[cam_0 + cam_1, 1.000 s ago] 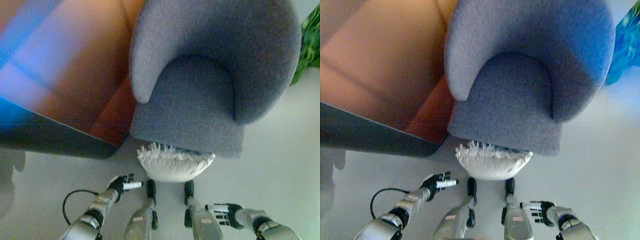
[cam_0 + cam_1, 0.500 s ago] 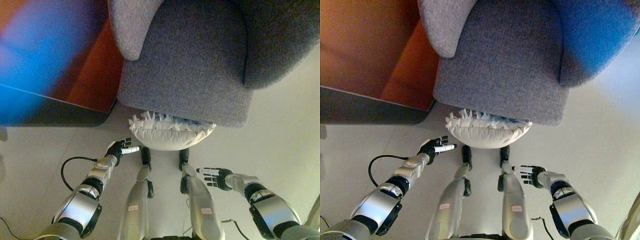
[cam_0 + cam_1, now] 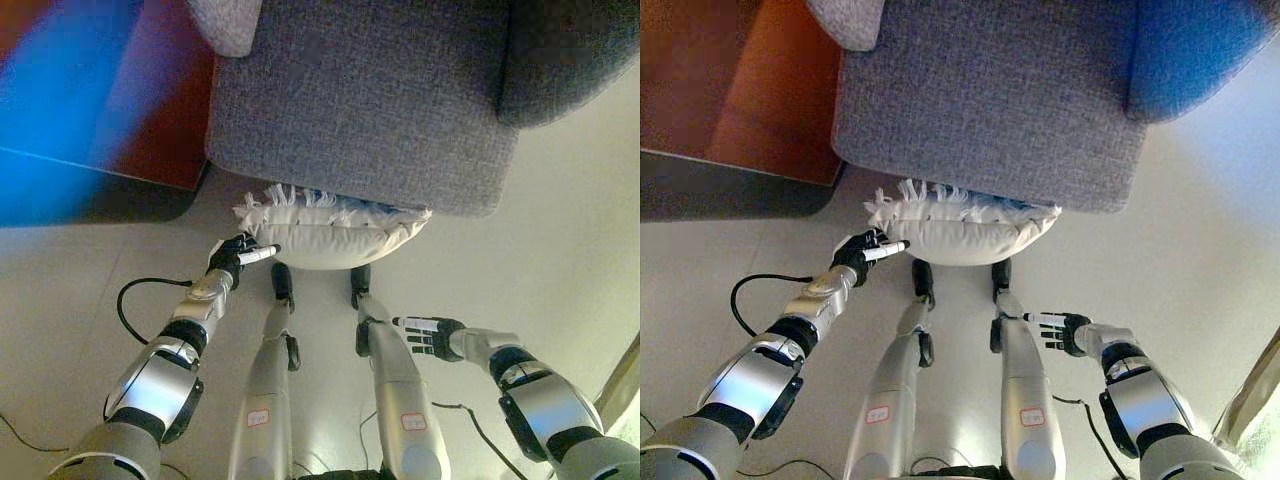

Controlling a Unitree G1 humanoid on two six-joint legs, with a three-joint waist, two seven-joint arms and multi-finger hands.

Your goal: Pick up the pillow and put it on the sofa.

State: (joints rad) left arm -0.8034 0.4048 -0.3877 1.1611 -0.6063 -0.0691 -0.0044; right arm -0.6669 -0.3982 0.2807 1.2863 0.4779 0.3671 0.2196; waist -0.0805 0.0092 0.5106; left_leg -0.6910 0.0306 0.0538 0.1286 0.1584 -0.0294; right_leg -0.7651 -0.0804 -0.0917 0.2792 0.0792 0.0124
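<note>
A white fringed pillow [image 3: 325, 230] lies on the floor against the front of the grey sofa chair [image 3: 370, 100]; it also shows in the right eye view [image 3: 960, 228]. My left hand [image 3: 236, 254] is open, its fingers reaching to the pillow's left end, touching or nearly so. My right hand [image 3: 430, 335] is open with straight fingers, low at the right, well short of the pillow and holding nothing.
An orange-brown cabinet [image 3: 710, 90] with a dark base stands left of the sofa chair. Pale tiled floor [image 3: 560, 250] spreads to the right and in front.
The view has tipped down and closer to the floor. My left hand has reached forward to the pillow's left end. My right hand stays low at the right.
</note>
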